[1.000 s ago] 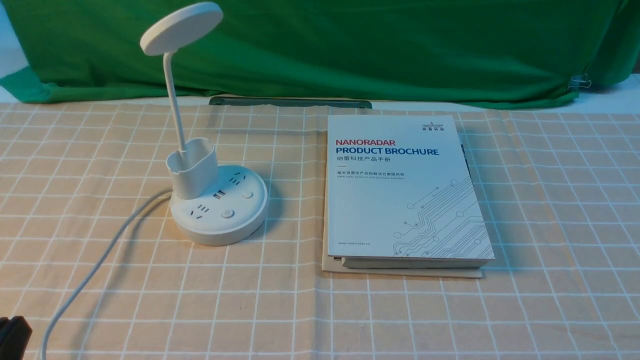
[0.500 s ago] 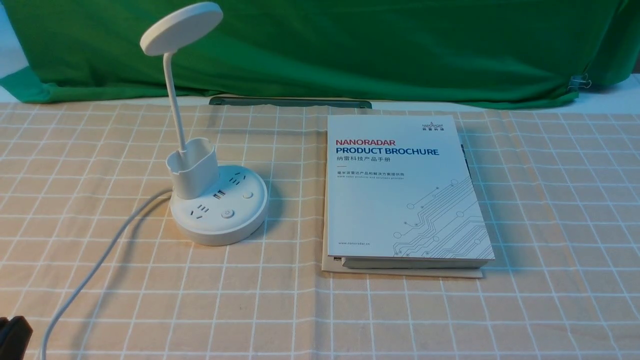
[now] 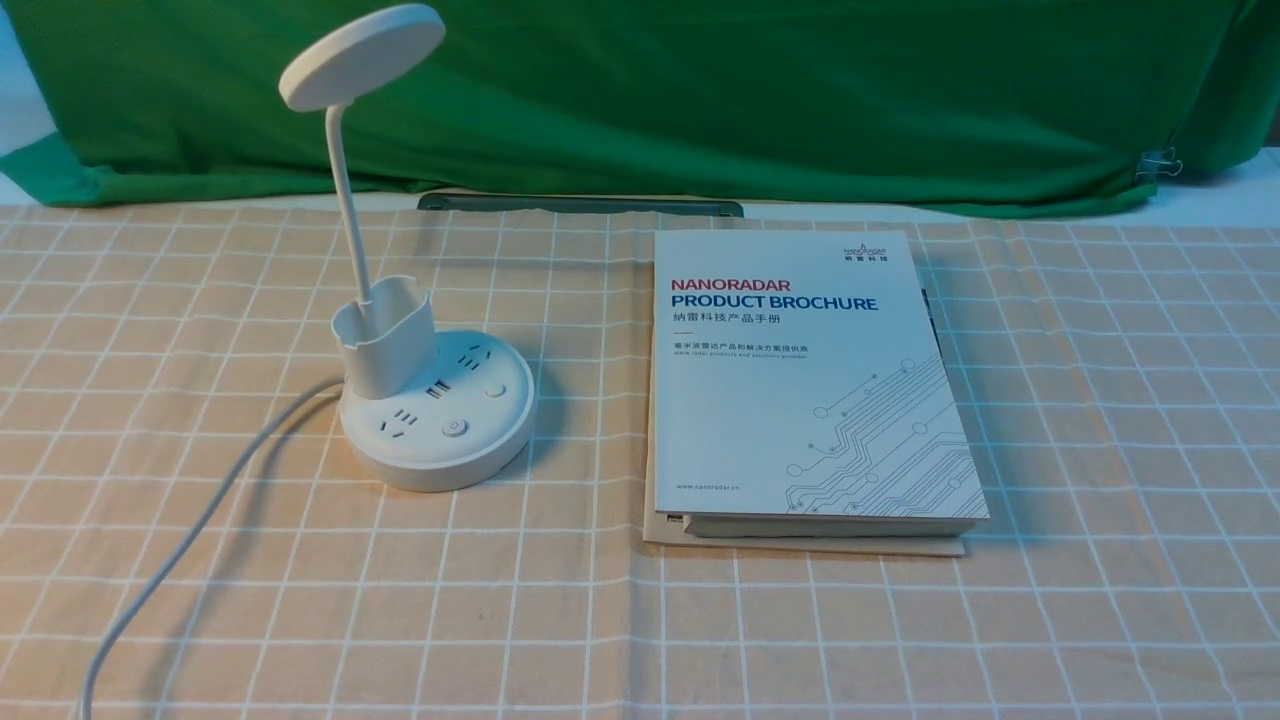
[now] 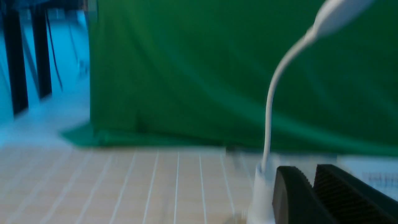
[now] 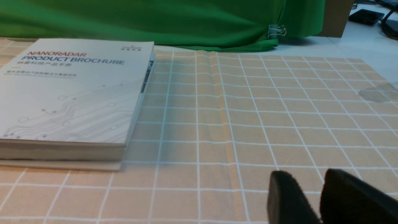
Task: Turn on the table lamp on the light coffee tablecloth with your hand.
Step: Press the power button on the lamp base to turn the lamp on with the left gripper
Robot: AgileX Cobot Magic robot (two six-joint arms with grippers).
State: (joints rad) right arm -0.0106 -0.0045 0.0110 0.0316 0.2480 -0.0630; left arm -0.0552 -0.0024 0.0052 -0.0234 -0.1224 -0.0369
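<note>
Table lamp (image 3: 436,400) apparently unlit on the light coffee tablecloth (image 3: 1100,400), neither claw in the front frame; a round button (image 3: 456,428) on its base likely wants one light, straight-down tap. Left wrist, blurred: left claw (image 4: 312,174), jaws slightly open and empty, lamp just ahead, its cup and neck crowding the approach. Right wrist: right claw (image 5: 317,179), jaws part open, low over cloth, brochure (image 5: 74,93) ahead, toward the left arm's side.
</note>
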